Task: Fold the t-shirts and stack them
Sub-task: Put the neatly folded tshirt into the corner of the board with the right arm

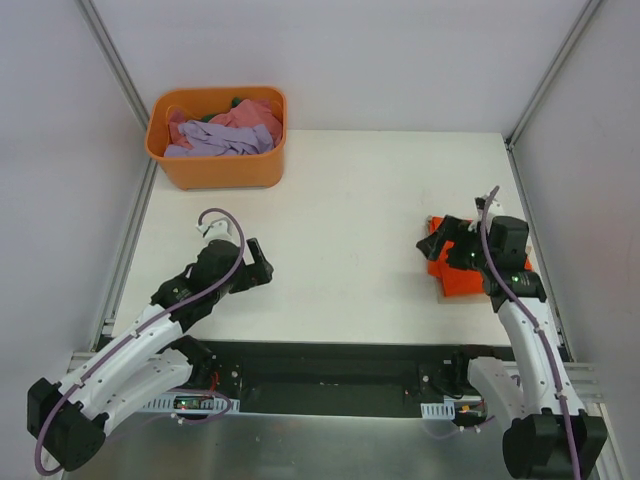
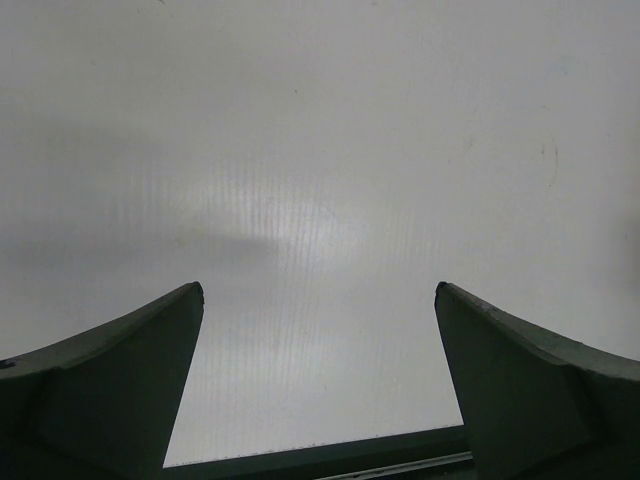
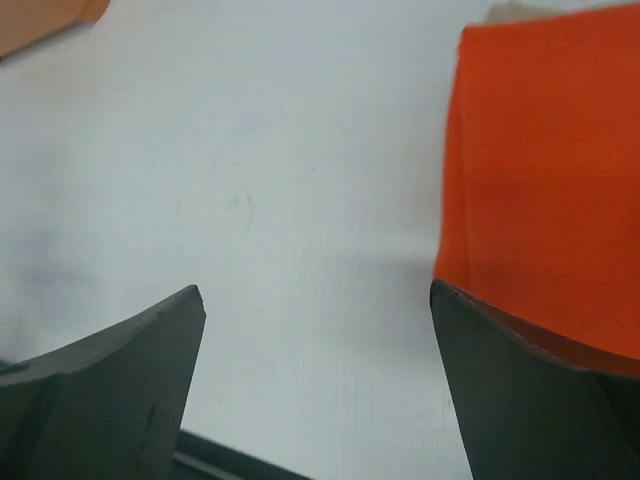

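Two grippers stand wide open, holding nothing: left gripper over the table, right gripper at the orange shirt edge.

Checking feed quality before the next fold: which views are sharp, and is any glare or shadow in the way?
Top external: evenly lit and sharp, only soft shadows. Left wrist: a pale glare patch on the table, a faint shadow band to its left, the fingers sharp. Right wrist: the orange t-shirt is close and soft-edged, and the fingers there are dark and blurred.
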Robot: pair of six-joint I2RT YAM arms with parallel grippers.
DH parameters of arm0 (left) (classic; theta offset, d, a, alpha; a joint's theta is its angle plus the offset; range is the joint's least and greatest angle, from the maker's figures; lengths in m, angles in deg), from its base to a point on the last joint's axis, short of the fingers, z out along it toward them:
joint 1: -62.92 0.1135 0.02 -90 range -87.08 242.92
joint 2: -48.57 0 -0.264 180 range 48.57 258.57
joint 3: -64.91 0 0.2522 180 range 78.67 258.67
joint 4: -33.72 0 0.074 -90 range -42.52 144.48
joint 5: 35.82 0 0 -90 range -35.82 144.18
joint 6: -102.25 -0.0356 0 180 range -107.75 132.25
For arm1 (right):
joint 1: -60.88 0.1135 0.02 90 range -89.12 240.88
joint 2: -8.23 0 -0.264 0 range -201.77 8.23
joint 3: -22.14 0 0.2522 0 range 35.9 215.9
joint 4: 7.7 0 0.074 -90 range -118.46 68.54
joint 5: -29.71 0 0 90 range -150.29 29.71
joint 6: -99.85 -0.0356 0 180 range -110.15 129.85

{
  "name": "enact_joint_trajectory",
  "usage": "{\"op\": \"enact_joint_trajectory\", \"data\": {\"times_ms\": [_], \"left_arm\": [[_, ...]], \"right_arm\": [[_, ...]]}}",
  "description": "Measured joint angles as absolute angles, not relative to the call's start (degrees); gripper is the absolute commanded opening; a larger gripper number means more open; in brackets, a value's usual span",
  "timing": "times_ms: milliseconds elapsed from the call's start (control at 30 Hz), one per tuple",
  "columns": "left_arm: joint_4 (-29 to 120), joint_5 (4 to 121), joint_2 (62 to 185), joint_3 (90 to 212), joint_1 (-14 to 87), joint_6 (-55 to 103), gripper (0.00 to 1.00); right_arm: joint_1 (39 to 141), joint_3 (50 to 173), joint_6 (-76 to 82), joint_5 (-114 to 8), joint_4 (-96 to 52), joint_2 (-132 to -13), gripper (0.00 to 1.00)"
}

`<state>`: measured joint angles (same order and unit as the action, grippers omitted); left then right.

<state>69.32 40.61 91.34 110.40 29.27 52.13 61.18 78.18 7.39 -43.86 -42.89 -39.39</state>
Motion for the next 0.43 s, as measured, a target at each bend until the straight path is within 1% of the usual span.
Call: {"op": "enact_joint_trajectory", "data": {"times_ms": [100,267,433], "left_arm": [[69.89,41.49,90.77,110.4,29.27,52.32,0.99],[71.4,42.23,90.02,110.4,29.27,53.42,0.99],[72.84,43.06,89.26,110.4,29.27,54.95,0.99]], "right_arm": [[61.18,71.84,5.91,-35.67,-40.75,-37.25,0.96],[61.18,64.1,5.34,-30.12,-39.29,-30.43,0.96],[61.18,61.72,5.36,-27.1,-36.79,-23.85,0.96]]}}
